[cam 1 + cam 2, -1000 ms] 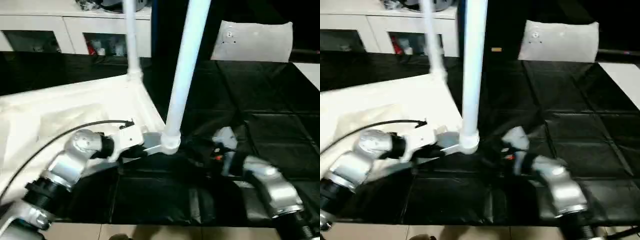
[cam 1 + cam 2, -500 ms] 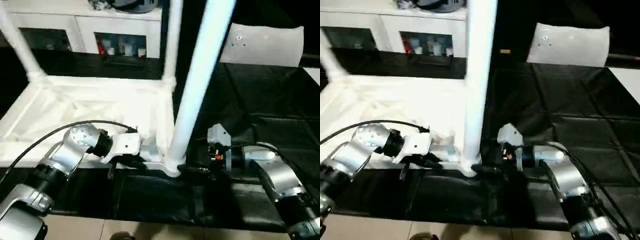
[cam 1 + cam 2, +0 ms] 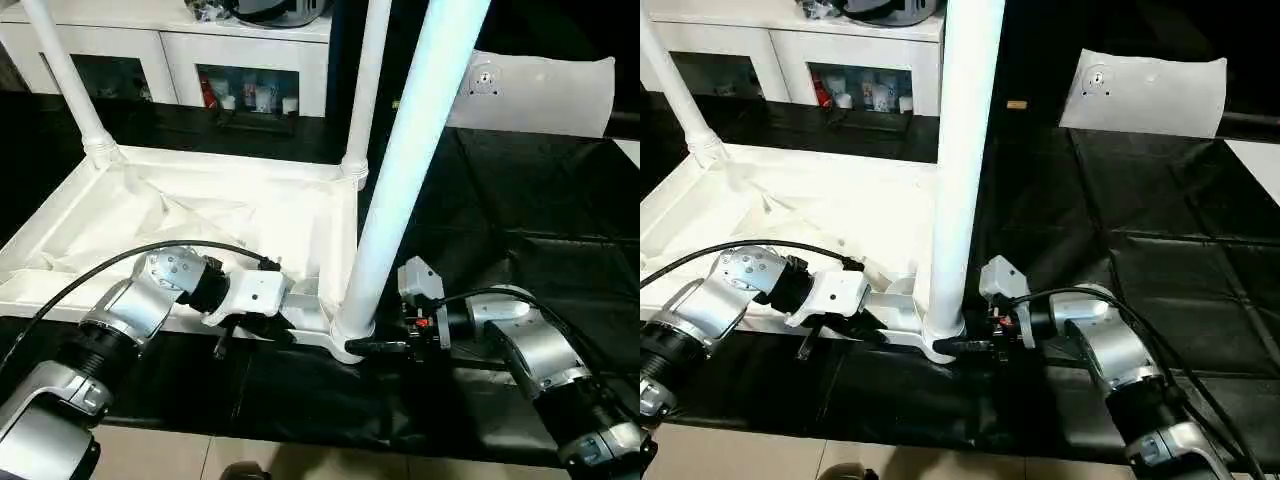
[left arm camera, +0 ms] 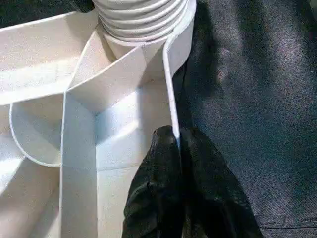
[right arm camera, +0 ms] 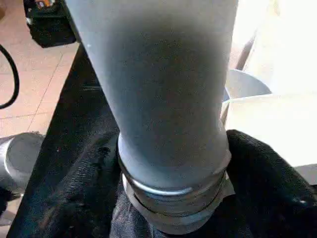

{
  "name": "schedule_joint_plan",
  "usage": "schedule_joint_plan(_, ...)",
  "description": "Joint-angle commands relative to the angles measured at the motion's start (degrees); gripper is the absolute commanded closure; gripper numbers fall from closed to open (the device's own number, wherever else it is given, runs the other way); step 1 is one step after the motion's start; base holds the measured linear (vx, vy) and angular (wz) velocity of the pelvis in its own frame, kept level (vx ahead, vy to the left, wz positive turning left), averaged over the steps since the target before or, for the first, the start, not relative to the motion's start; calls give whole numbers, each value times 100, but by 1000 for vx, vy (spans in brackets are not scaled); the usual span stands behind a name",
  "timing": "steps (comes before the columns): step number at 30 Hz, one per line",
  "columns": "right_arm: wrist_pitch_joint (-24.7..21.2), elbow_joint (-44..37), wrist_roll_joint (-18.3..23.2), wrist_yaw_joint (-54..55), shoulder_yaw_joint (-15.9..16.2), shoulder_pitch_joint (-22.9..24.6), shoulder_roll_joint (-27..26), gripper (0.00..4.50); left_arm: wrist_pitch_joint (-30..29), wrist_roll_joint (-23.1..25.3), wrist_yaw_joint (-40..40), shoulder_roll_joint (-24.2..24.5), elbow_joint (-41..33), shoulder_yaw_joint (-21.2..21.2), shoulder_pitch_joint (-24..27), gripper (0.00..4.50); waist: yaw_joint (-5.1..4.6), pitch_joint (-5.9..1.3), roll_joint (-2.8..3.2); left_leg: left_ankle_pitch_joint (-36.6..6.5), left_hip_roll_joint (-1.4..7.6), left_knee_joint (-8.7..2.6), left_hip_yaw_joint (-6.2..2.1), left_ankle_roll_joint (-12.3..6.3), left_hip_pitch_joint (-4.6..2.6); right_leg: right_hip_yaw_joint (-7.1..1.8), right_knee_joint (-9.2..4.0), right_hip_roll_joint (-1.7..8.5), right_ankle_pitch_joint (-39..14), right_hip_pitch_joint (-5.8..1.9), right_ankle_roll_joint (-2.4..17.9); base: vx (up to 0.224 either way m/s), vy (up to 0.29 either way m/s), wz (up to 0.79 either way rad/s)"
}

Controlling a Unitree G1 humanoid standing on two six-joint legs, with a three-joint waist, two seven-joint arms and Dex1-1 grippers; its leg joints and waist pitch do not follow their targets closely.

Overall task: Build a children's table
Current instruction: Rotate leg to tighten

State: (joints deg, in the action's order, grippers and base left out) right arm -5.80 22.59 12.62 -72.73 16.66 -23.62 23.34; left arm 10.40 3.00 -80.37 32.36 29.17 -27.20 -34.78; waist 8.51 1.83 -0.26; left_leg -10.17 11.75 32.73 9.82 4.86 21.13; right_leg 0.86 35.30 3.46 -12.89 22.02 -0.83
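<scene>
The children's table [image 3: 200, 215] lies upside down on the black work table, its white legs pointing up. The near right leg [image 3: 400, 190] stands in its corner socket [image 3: 350, 335]. My left gripper [image 3: 285, 332] is shut on the thin rim of the table top just beside that socket, and its fingertips [image 4: 171, 141] pinch the rim edge. My right gripper [image 3: 378, 345] reaches in from the other side. Its black fingers [image 5: 270, 193] sit on both sides of the leg's ribbed base [image 5: 173, 198] and touch it.
Two more legs stand at the far corners [image 3: 70, 85] [image 3: 365, 90]. A white cabinet with glass doors [image 3: 250, 60] runs along the back. A white sheet [image 3: 540, 95] lies at the back right of the black table [image 3: 540, 220]. The floor [image 3: 300, 465] shows past the near edge.
The whole picture has shifted with the head. My right gripper's fingers have drawn in around the leg's base. The left gripper has kept its hold on the rim.
</scene>
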Motion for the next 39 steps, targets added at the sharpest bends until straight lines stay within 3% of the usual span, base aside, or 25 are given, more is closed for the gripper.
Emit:
schedule_joint_plan(1, 65, 10, -34, -71, 58, -70, -58, 161, 207, 321, -298, -60, 46, -395, -3, 450, -32, -301, -8, -901, 132, -325, 19, -75, -92, -129, -292, 345, 203, -215, 1353, 0, 0, 0)
schedule_joint_plan(10, -67, -233, 54, -118, 95, 203, -98, 173, 191, 352, -145, -80, 151, -313, 13, 450, -23, -311, -3, -868, 139, -319, 20, -84, -104, -131, -283, 341, 276, -215, 1352, 0, 0, 0)
schedule_joint_plan(12, -183, -378, 107, 63, 52, 364, -176, 173, -74, 258, 81, -161, 102, -168, 93, 450, -19, -311, 46, -889, 135, -319, 15, -52, -107, -130, -281, 335, 330, -208, 1354, 0, 0, 0)
schedule_joint_plan(14, -335, -498, 210, 383, -73, 524, -343, 173, -473, 184, 489, -309, 11, 17, 172, 450, -22, -304, 33, -937, 141, -326, 21, -41, -106, -133, -286, 334, 360, -213, 1368, 0, 0, 0)
schedule_joint_plan(18, -490, -506, 184, 1257, -289, 737, -767, 173, -1089, 125, 1090, -569, -230, 221, 349, 450, -49, -242, 37, -1506, 140, -410, -2, 122, -124, -149, -397, 371, -807, -177, 1216, 0, 0, 0)
schedule_joint_plan(19, -513, -492, 144, 1492, -328, 793, -894, 173, -1274, 85, 1252, -665, -304, 286, 396, 450, -88, -191, 39, -1958, 131, -449, -24, 227, -153, -163, -495, 398, -1781, -133, 1037, 0, 0, 0)
schedule_joint_plan(21, -548, -453, 87, 1756, -361, 830, -1031, 173, -1466, 55, 1429, -773, -375, 347, 433, 450, -120, -153, 33, -2328, 125, -487, -71, 286, -187, -165, -582, 420, -2692, -99, 790, -26, 1, -3)
schedule_joint_plan(22, -609, -345, -14, 2179, -409, 827, -1241, 173, -1766, 56, 1700, -950, -463, 421, 466, 450, -160, -146, 30, -2409, 120, -513, -95, 321, -175, -161, -600, 423, -2968, -101, 670, -55, 16, -9)
schedule_joint_plan(24, -780, -107, -183, 3062, -548, 741, -1709, 173, -2382, 122, 2290, -1347, -595, 572, 489, 450, -226, -146, 40, -2440, 122, -534, -103, 377, -180, -154, -611, 426, -3022, -86, 648, -55, 18, -9)
schedule_joint_plan(25, -885, 13, -224, 3425, -638, 652, -1898, 173, -2571, 159, 2556, -1522, -579, 635, 446, 450, -306, -146, 26, -2546, 96, -528, -128, 387, -195, -127, -654, 424, -3222, -60, 581, -52, 37, -10)
schedule_joint_plan(28, -1011, 275, -286, 4139, -825, 434, -2237, 173, -2982, 194, 3204, -1942, -482, 806, 281, 450, -407, -161, -4, -2535, 53, -537, -157, 327, -147, -90, -660, 419, -3261, -87, 472, -33, 31, -7)
schedule_joint_plan(30, -1055, 361, -300, 4422, -902, 358, -2384, 173, -3144, 273, 3554, -2132, -451, 897, 195, 450, -444, -174, 43, -2626, 60, -535, -155, 240, -172, -95, -690, 412, -3013, -49, 528, 0, 0, 0)
schedule_joint_plan(32, -990, 399, -475, 4536, -812, 323, -2395, 173, -3224, 345, 3697, -2225, -453, 925, 147, 450, -467, -180, 36, -2585, 60, -558, -148, 201, -131, -84, -686, 394, -2667, -82, 582, 0, 0, 0)
schedule_joint_plan(34, -890, 381, -442, 4459, -830, 348, -2425, 173, -3131, 467, 3679, -2180, -455, 830, 116, 450, -462, -179, 36, -2606, 58, -544, -119, 135, -162, -107, -702, 386, -2434, -37, 635, 0, 0, 0)
schedule_joint_plan(36, -873, 363, -408, 4430, -853, 360, -2443, 117, -3124, 487, 3640, -2150, -465, 804, 126, 450, -465, -171, 50, -2638, 55, -543, -114, 119, -160, -114, -708, 388, -2438, -37, 651, 0, 0, 0)
schedule_joint_plan(39, -756, 274, -508, 4545, -955, 460, -2440, 92, -3234, 680, 3540, -1973, -665, 773, 271, 450, -464, -172, 42, -2607, 58, -546, -111, 98, -147, -121, -718, 406, -2513, -40, 627, 0, 0, 0)
